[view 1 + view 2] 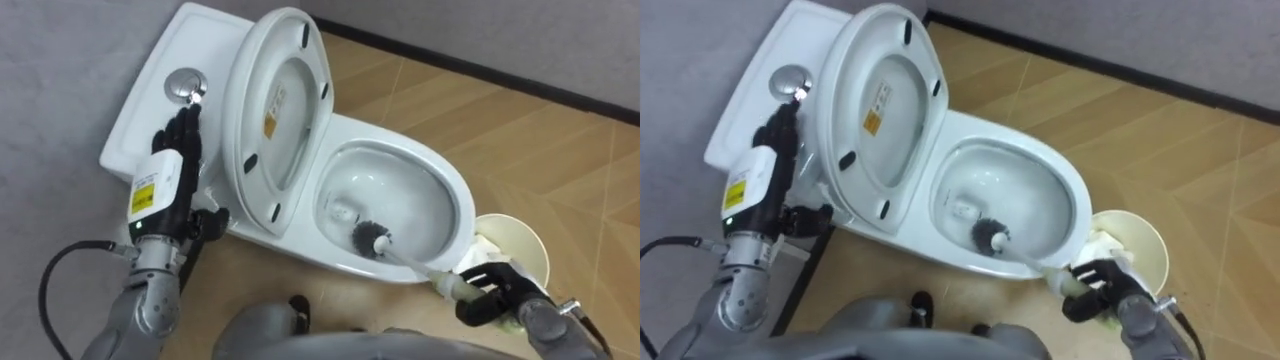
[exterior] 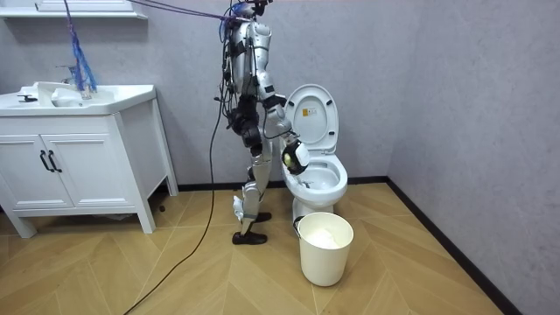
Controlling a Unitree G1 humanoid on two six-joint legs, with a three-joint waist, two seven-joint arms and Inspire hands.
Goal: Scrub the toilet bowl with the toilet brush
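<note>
brush handle (image 1: 418,262) partly hidden inside right robot hand (image 1: 490,294).

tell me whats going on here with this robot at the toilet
The robot stands at the toilet, whose seat is raised. Its right robot hand grips the toilet brush by the handle, with the bristle head down in the bowl. Its left robot hand reaches straight-fingered to the flush button on the tank. A white bin stands nearby.

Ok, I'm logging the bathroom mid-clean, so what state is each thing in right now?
Toilet seat: raised upright.
Toilet brush: head down in the bowl, handle gripped.
Right hand: shut on the brush handle.
Left hand: fingers straight, tips at the flush button.
Waste bin: open, something white inside.
Vanity doors: shut.
</note>
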